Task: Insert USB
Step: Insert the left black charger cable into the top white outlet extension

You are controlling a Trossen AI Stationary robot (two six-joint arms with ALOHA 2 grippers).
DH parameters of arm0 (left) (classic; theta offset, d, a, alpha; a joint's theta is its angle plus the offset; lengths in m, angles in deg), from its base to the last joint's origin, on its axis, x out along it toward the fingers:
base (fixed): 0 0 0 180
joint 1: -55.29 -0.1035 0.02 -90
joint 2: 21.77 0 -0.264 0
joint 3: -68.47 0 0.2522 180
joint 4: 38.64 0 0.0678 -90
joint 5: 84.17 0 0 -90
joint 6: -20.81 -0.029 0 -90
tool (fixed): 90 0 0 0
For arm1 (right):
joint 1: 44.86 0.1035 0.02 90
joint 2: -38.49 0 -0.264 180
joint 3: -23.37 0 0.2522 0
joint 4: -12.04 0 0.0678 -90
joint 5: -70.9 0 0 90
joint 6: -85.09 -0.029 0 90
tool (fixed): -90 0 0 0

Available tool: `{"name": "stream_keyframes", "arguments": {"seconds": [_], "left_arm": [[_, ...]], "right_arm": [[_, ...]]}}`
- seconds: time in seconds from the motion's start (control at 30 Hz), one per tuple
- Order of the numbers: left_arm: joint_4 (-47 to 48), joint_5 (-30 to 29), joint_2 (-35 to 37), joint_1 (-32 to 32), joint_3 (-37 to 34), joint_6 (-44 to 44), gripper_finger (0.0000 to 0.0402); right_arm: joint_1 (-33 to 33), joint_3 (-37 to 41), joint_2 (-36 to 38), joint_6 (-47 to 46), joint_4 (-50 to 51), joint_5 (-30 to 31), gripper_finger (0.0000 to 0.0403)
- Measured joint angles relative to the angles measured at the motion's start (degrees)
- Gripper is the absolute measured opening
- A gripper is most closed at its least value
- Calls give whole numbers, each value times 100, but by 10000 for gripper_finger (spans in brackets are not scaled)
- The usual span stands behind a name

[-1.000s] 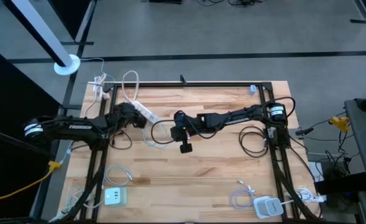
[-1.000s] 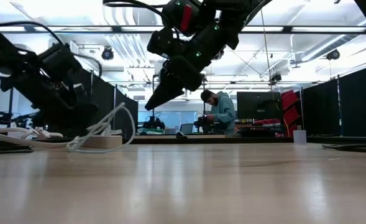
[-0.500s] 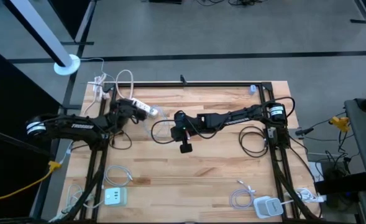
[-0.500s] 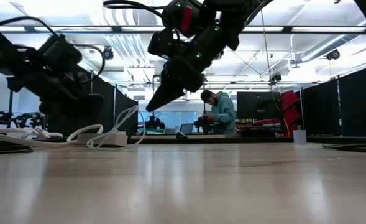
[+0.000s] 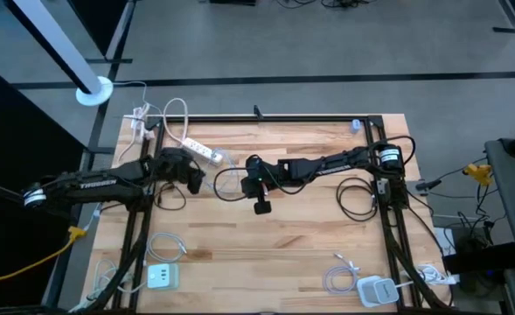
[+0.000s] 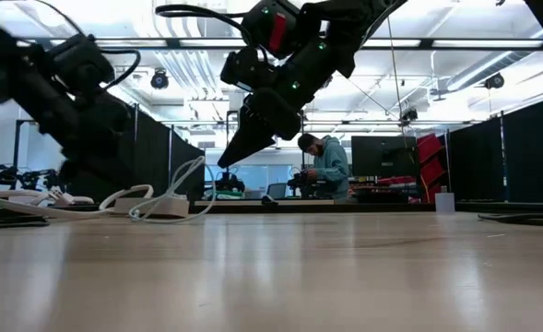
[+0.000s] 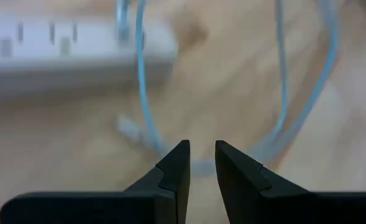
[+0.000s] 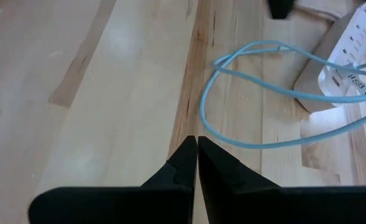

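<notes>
A white power strip [image 5: 203, 151] lies flat on the wooden table at the far left; it also shows in the right wrist view [image 8: 347, 59] and the left wrist view [image 7: 64, 53]. A light-blue cable [image 5: 226, 181] lies in loose loops on the table beside it [image 8: 245, 93]. My left gripper [image 7: 201, 163] hovers just near of the strip [image 5: 191, 173], its fingers a little apart and empty. My right gripper [image 8: 197, 148] is shut and empty, raised above the table right of the cable loops [image 6: 225, 159].
White chargers with coiled cables lie at the near left [image 5: 161, 276] and near right [image 5: 375, 289]. A black cable coil [image 5: 358, 197] lies by the right arm's base. More white cable [image 5: 183, 118] lies at the far left edge.
The power strip has slid a little toward the table's far edge, and the cable loops have shifted with it. My left gripper went toward the far edge with it, then drew back toward the near-left.
</notes>
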Motion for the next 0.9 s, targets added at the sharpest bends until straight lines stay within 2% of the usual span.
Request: {"name": "stream_keyframes", "arguments": {"seconds": [0.1,0.3,0.47,0.6,0.7,0.9], "left_arm": [[1229,-33,24,220,345,359,64],[1975,131,-225,650,767,918,64],[2398,182,-596,961,1155,775,64],[3078,314,-1094,1151,1412,777,64],[3690,326,-1484,1255,1474,713,64],[3758,379,-1922,1286,1289,518,64]], "right_arm": [[-29,5,0,-49,-163,1,0],[-65,8,0,-50,-251,-1,0],[-99,10,0,-54,-287,-2,0],[-103,27,0,-96,-318,-5,0],[-98,58,0,-103,-333,-13,0],[-98,119,-2,-154,-305,-23,0]]}}
